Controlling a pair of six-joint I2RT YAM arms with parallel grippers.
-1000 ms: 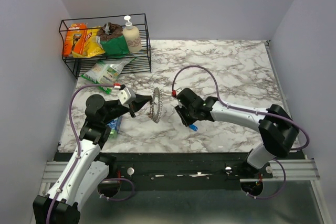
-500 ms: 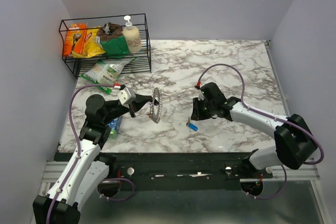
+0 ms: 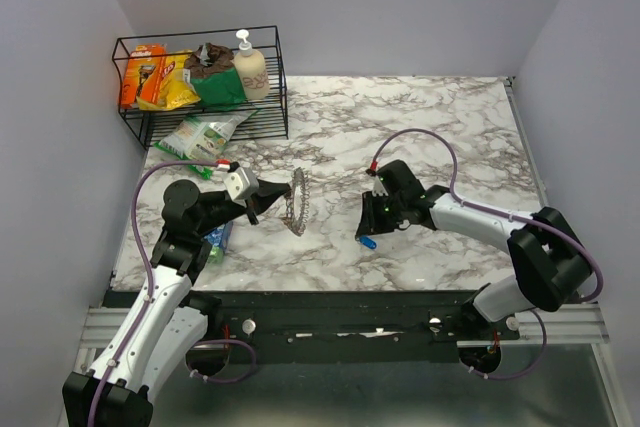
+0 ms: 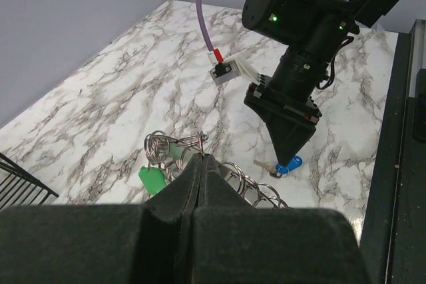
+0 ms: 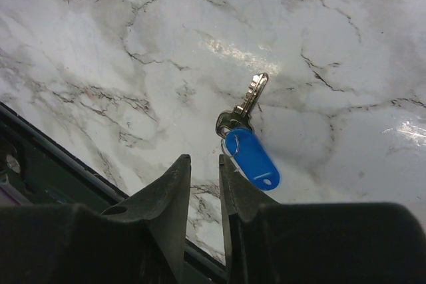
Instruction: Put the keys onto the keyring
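Observation:
My left gripper (image 3: 268, 197) is shut on the keyring (image 3: 295, 201), a silvery coiled ring held upright above the marble. In the left wrist view my shut fingertips (image 4: 200, 158) pinch its rim, with the coils (image 4: 256, 189) to the right and a green key tag (image 4: 152, 179) hanging on the left. A key with a blue tag (image 5: 251, 158) lies flat on the table, also visible from above (image 3: 368, 242). My right gripper (image 5: 203, 161) hovers just above it with a narrow gap between the jaws and nothing in them. The blue tag lies beside the right finger.
A black wire basket (image 3: 200, 45) at the back left holds packets and a soap bottle. A snack bag (image 3: 205, 132) lies in front of it. A blue-green packet (image 3: 218, 239) lies by my left arm. The black table edge (image 5: 40, 164) is close in front of the right gripper.
My right gripper swung away to the right, then came back slightly left over the blue-tagged key, which stayed on the table. The left arm and keyring have not moved.

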